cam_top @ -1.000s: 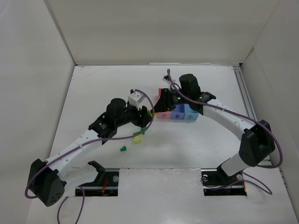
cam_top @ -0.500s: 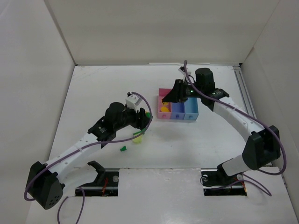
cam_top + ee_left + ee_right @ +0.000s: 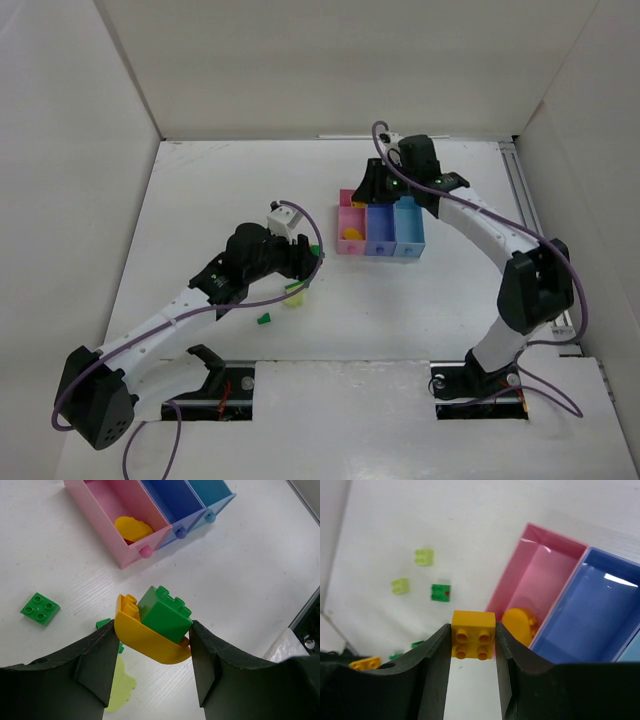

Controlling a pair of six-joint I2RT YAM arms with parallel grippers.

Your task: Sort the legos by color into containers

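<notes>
My left gripper is shut on a curved orange-yellow lego with a dark green brick stuck on it, held above the table near the bins; it also shows in the top view. My right gripper is shut on an orange-yellow square brick and hovers at the far end of the pink bin. The pink bin holds an orange-yellow piece. The medium blue bin and light blue bin look bare inside.
Loose legos lie left of the bins: a flat green brick, a pale lime piece, another green one. The right wrist view shows two lime bricks and a green one. White walls enclose the table.
My right gripper has moved across and a little down to the far end of the pink bin. My left arm has barely moved.
</notes>
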